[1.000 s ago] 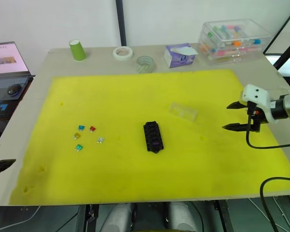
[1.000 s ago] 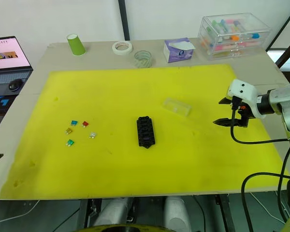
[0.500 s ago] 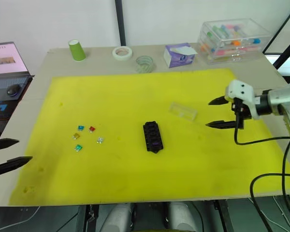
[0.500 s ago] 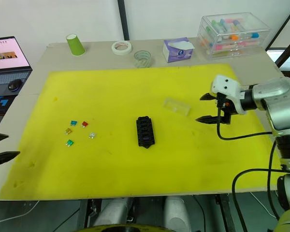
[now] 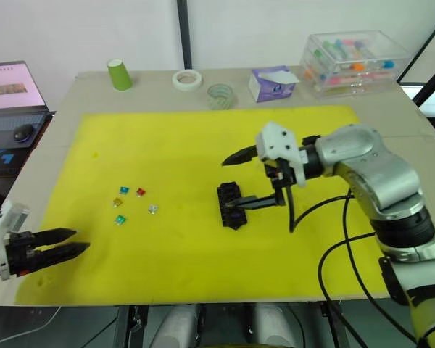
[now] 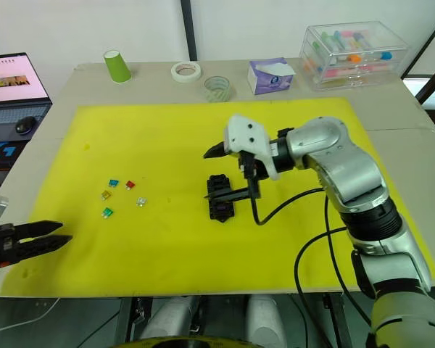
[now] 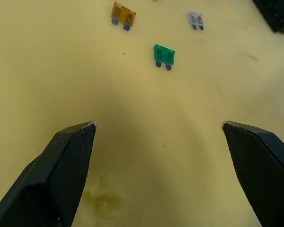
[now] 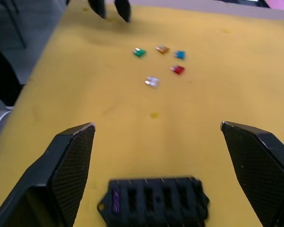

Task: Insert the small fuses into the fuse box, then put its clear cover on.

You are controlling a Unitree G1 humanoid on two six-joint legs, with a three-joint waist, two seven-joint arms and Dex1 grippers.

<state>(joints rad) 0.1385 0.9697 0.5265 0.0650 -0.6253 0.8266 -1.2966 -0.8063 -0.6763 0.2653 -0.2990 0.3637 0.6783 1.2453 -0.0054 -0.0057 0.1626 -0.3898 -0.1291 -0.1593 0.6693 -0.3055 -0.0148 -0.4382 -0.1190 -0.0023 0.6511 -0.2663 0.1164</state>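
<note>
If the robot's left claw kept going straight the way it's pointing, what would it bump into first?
Probably the green fuse. The left gripper is open, low over the yellow mat, and that fuse lies nearest ahead between its fingers, with the orange fuse and the clear fuse beyond. Its height is hard to judge.

A lab bench: yellow mat (image 5: 203,145), laptop (image 5: 11,87), tape rolls (image 5: 185,78) and storage box (image 5: 351,58).

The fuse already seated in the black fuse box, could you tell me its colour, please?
Purple, in an end slot of the fuse box; clearest in the right wrist view.
</note>
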